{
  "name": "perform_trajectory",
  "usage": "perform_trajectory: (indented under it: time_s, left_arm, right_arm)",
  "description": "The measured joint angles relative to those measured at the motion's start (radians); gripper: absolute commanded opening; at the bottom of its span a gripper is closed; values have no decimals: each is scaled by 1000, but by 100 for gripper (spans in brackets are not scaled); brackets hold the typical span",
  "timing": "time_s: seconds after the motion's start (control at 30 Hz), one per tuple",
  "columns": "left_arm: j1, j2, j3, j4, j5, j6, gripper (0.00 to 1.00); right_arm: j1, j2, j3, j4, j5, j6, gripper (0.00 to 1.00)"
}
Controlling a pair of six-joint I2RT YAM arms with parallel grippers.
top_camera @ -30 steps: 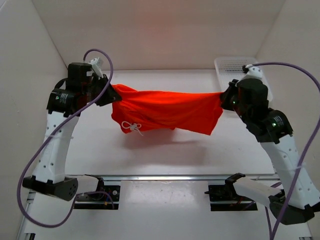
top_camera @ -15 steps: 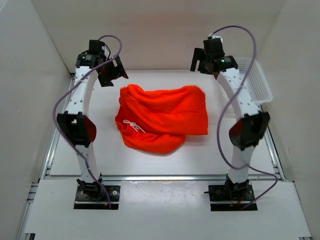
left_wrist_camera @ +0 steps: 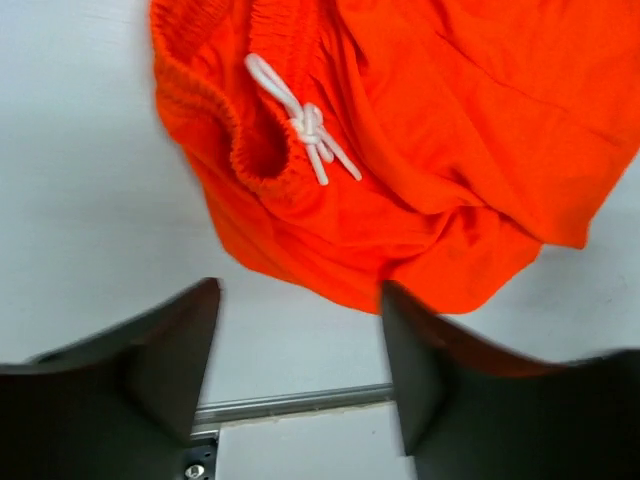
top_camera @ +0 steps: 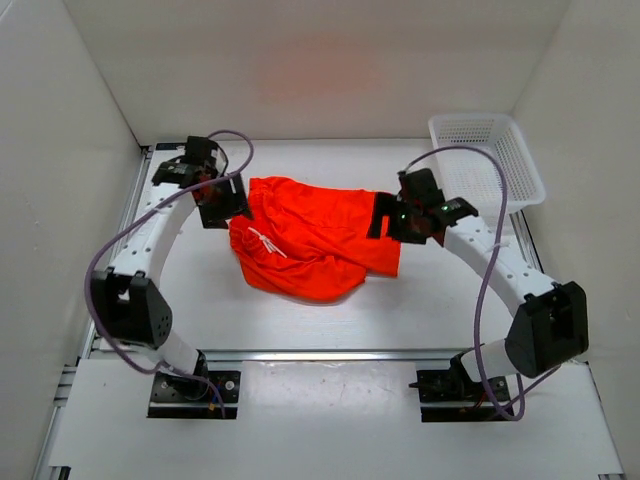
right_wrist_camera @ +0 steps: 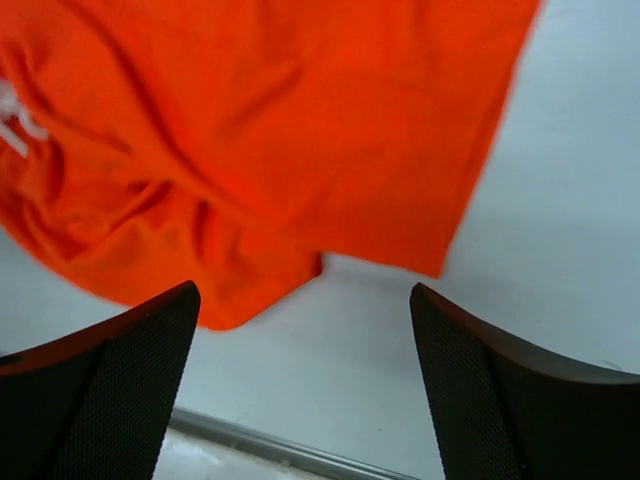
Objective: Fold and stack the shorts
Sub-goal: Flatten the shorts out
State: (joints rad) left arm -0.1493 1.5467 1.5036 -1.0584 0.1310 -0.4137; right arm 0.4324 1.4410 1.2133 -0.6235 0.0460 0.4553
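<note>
My left claw (left_wrist_camera: 298, 300) and right claw (right_wrist_camera: 302, 295), both spread wide and holding nothing, hover at either end of the shorts (top_camera: 315, 240) lying rumpled on the table (top_camera: 200, 300), where pinching matching corners squarely should, I judge, give a clean fold.

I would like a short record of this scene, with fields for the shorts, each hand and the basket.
shorts: orange-red, lying crumpled on the table, not yet folded
drawstring: white, knotted, on the shorts' left half
left hand: open, holding nothing, by the shorts' left end
right hand: open, holding nothing, by the shorts' right end
basket: white mesh, far right corner, apart from the shorts
</note>
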Motion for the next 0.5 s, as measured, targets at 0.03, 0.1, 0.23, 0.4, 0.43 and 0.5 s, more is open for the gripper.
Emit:
perform_trajectory:
  time_s: [0.03, 0.1, 0.23, 0.4, 0.43, 0.5]
  left_arm:
    - [-17, 26, -5, 15, -2, -3, 88]
    - [-53, 120, -2, 51, -5, 3, 91]
    - [-95, 317, 9, 84, -26, 10, 89]
    - [-108, 444, 17, 83, -53, 19, 35]
    - [-108, 448, 17, 80, -51, 26, 13]
    - [-105, 447, 30, 68, -45, 31, 10]
  right_arm:
    - [26, -17, -37, 21, -28, 16, 93]
    - [81, -18, -103, 55, -79, 50, 98]
    - [169, 25, -192, 99, -150, 112, 98]
    - [233, 121, -206, 184, -213, 170, 92]
    - [240, 146, -202, 199, -219, 175, 86]
    - [253, 208, -184, 221, -227, 185, 67]
